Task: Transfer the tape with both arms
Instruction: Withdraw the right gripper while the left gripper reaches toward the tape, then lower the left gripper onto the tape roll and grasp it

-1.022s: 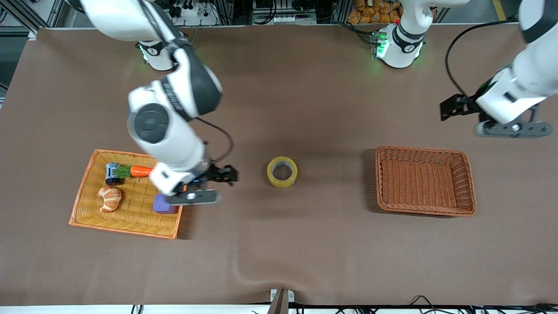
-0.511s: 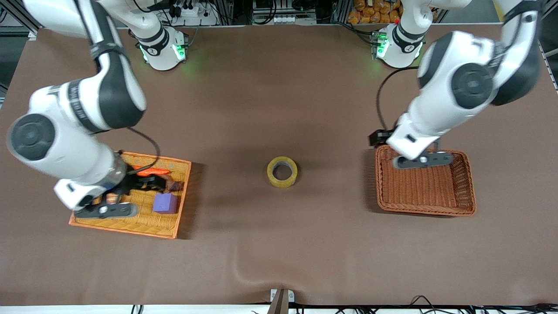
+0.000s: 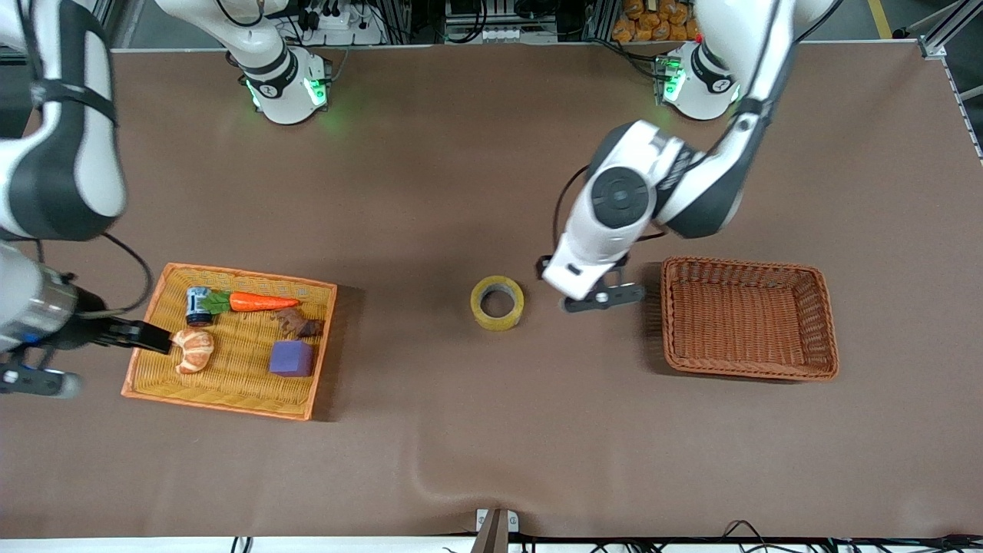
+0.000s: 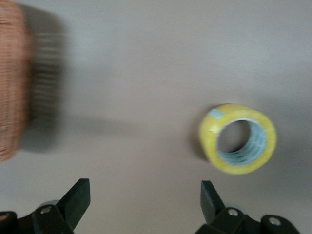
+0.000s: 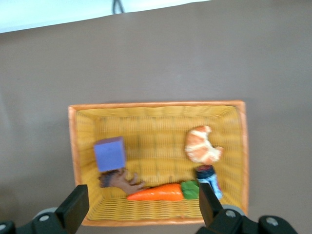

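Observation:
The tape (image 3: 498, 320), a yellowish roll with a wide hollow core, lies flat on the brown table mid-way between the two baskets. My left gripper (image 3: 604, 297) hangs open and empty over the table between the tape and the brown basket. In the left wrist view its jaws (image 4: 145, 200) stand wide apart with bare table between them, and the tape (image 4: 208, 141) lies off to one side. My right gripper (image 3: 34, 379) is open and empty at the right arm's end of the table, beside the orange tray; its wrist view (image 5: 142, 204) looks down on that tray.
The empty brown wicker basket (image 3: 745, 263) sits toward the left arm's end and shows in the left wrist view (image 4: 12, 97). The orange tray (image 3: 230, 270) holds a purple cube (image 3: 291, 358), a croissant toy (image 3: 193, 349), a carrot (image 3: 257, 302) and small items.
My left arm swung from over the brown basket to beside the tape. My right arm moved off the orange tray toward the table's end. The tape has not moved.

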`<state>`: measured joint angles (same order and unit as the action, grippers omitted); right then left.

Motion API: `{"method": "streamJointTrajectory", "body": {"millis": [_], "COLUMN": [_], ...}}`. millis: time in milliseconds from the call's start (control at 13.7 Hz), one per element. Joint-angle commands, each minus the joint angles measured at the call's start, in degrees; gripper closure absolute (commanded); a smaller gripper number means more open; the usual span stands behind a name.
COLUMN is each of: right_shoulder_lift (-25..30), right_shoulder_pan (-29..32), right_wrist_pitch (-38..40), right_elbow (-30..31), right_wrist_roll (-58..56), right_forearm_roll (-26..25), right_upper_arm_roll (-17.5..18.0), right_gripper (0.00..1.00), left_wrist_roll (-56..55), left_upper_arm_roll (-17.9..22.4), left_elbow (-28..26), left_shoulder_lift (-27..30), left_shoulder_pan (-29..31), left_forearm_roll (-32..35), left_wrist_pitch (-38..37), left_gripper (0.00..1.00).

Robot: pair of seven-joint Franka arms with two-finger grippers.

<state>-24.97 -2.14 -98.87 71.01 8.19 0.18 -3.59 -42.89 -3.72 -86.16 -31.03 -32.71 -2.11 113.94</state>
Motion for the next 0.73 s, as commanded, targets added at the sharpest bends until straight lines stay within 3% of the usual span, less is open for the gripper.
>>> {"method": "streamJointTrajectory", "body": {"millis": [0,146,438,657], "right_shoulder_lift": [13.76,19.32,20.48,24.60], "right_shoulder_pan": [1.44,2.14,2.85,5.56], "right_wrist_pitch": [-4.99,-7.48,2.26,3.24], "right_elbow": [15.60,21.70,19.08,21.27], "right_wrist_roll": [-0.37,-3.85,-10.47,-14.42], "right_forearm_roll": [-0.27,-0.35,-0.44,-0.36], "right_upper_arm_roll": [1.21,1.21,0.86,0.86], "right_gripper": [0.00,0.00,0.00,0.00], "left_wrist_roll": [-0.44,0.00,0.27,-0.17], "left_upper_arm_roll": [0.99,0.99,0.99,0.99], "left_elbow": [4.33,4.33,4.33,4.33], "left_shoulder_lift": [-5.79,-7.55,-10.98,-13.17], "left_shoulder_pan": [-2.80,-2.98,-5.35,-6.05], "left_forearm_roll": [-0.62,-0.53,-0.61,-0.53], "left_wrist_pitch": [4.43,5.93,12.16,14.19], "left_gripper": [0.00,0.00,0.00,0.00]}}
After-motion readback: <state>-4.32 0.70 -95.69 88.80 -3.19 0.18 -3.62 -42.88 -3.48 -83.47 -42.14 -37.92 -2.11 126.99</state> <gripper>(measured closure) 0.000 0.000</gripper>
